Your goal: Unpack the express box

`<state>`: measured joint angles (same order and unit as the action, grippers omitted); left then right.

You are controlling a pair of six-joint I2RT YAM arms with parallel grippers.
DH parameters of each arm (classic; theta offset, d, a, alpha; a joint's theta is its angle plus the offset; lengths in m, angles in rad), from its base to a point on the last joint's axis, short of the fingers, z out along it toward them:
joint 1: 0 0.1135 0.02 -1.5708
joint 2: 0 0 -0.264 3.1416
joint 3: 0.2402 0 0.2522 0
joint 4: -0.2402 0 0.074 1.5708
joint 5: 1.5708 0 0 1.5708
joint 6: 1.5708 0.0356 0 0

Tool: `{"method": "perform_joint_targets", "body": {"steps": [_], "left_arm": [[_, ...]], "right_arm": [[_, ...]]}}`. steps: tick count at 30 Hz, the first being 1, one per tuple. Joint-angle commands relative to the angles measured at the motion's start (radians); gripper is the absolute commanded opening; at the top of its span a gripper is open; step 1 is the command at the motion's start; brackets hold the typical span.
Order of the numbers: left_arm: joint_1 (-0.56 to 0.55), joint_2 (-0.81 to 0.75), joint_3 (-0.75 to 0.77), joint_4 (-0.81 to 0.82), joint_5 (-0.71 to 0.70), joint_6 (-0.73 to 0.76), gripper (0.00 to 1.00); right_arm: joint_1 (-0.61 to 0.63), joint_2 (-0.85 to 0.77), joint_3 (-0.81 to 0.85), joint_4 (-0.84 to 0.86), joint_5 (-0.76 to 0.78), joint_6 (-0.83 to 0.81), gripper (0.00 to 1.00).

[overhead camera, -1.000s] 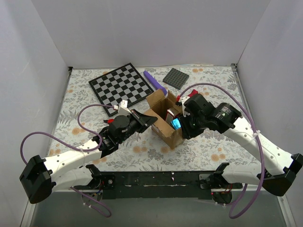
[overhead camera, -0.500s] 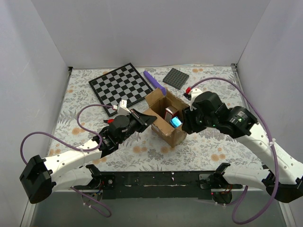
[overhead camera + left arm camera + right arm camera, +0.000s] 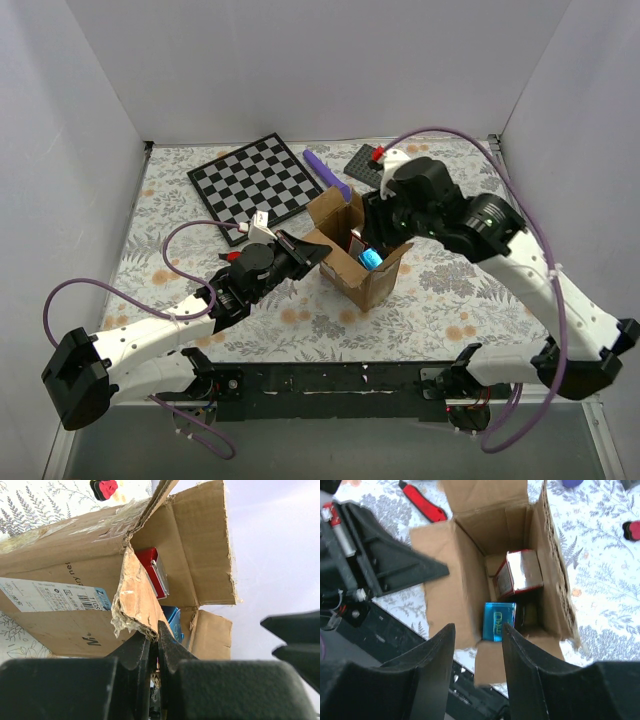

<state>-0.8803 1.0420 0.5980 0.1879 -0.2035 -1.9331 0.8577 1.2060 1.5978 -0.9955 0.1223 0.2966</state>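
- Underneath everything, a table covered by a pale floral-patterned cloth point(image 3: 450, 300) is seen, enclosed by white walls.
- At the cloth's far left, a flat black-and-white chequered board point(image 3: 256, 183) is laid at an angle.
- Near the middle of the table, between the two arms, the small brown cardboard express box point(image 3: 350, 275) is stood upright with its top flaps spread open; a white printed label is borne on one side.
- From the left, the left gripper point(image 3: 155, 635) is reached in, and its black fingers are clamped on the torn edge of the box's nearest flap point(image 3: 135, 595).
- Above the open box, the right gripper point(image 3: 478, 627) is held pointing down, its fingers parted and nothing grasped between them.
- Behind the box, a flat dark grey studded square plate point(image 3: 358, 160) is partly hidden by the right arm.
- Just beside that plate, a purple elongated block point(image 3: 325, 172) is laid.
- Inside the box, a red carton with a silvery face point(image 3: 520, 575) is stood.
- Next to it, a glossy blue packet point(image 3: 499, 621) is lodged.
- Beyond the box in the right wrist view, a red-handled knife point(image 3: 422, 506) is laid on the cloth.
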Motion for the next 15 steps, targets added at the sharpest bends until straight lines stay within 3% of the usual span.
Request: {"method": "perform_joint_targets", "body": {"steps": [1, 6, 15], "left_arm": [[0.015, 0.046, -0.046, -0.228, -0.083, 0.056, 0.0], [0.015, 0.052, -0.044, -0.228, -0.07, 0.056, 0.0], [0.015, 0.032, -0.047, -0.229, -0.071, 0.066, 0.0]], "right_arm": [[0.004, 0.163, 0.128, -0.03, 0.045, -0.086, 0.5], [0.004, 0.26, 0.146, -0.092, 0.05, -0.126, 0.55], [0.003, 0.27, 0.096, -0.152, 0.034, -0.122, 0.63]]}}
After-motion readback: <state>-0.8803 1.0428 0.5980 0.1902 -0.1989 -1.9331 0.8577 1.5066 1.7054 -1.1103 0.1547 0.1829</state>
